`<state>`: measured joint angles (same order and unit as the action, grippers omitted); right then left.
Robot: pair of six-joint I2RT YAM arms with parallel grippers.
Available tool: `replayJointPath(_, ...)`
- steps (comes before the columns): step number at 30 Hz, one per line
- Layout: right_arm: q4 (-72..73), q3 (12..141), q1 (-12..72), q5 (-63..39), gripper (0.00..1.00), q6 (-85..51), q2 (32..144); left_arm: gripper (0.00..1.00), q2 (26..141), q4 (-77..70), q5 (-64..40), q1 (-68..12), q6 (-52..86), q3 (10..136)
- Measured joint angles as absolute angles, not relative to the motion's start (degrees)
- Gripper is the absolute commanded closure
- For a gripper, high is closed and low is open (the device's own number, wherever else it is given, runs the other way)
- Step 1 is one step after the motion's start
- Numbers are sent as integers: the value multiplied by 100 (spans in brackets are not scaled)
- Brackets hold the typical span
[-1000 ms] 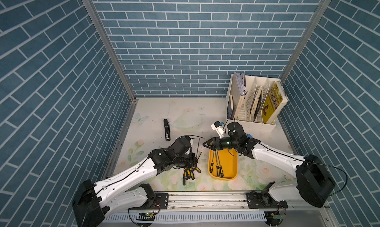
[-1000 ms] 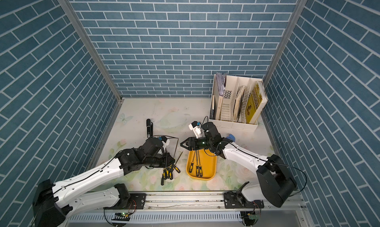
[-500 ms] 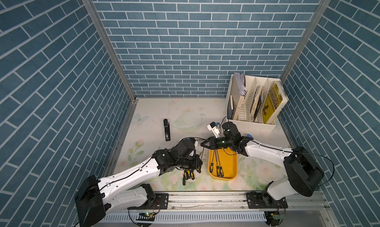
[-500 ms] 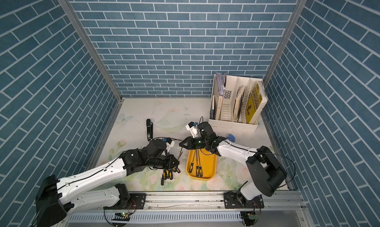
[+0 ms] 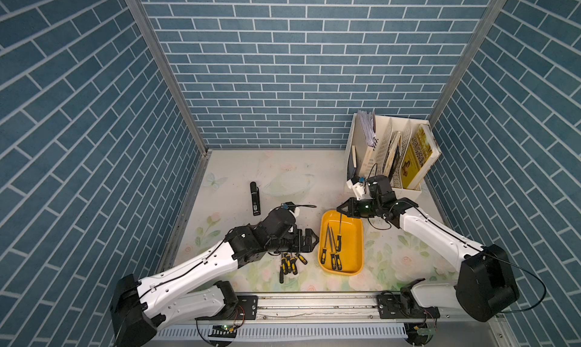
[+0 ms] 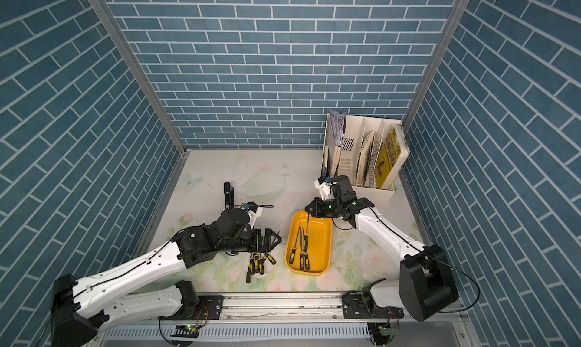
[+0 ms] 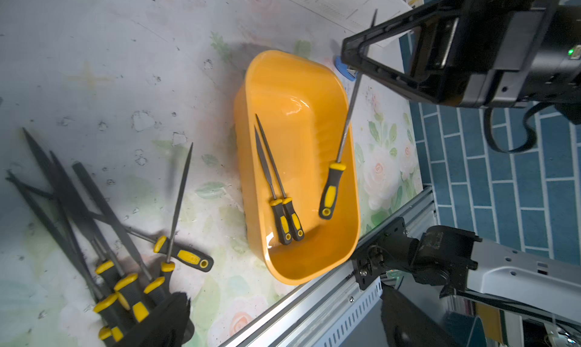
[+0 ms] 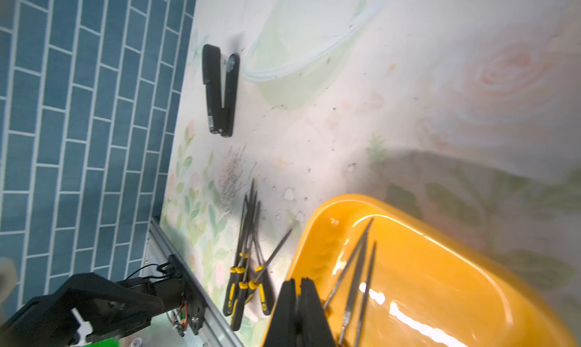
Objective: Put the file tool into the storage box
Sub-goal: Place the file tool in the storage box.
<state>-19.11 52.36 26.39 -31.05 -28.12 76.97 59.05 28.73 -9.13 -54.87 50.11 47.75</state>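
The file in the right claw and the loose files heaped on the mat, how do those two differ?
The black-and-yellow-handled metal file in the right claw hangs handle-down, pinched near its tip; the heap of loose files lies flat. The held file is over the shallow yellow-orange plastic tray; the heap rests on the floral mat beside it. Both share slim dark blades and black-and-yellow grips.

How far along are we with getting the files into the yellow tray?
Done: three files lie in the tray. In hand: the right end effector is shut on a fourth file's metal tip, handle hanging inside the tray, not yet released. To do: several files in a pile beside the tray; the left end effector hovers open by them.
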Motion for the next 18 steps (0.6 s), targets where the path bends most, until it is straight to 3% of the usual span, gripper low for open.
replayJointPath(18,-2088,4707,2582,-2705,100,-2346,8606,0,5544,3159,-399,-5487,5426,4012)
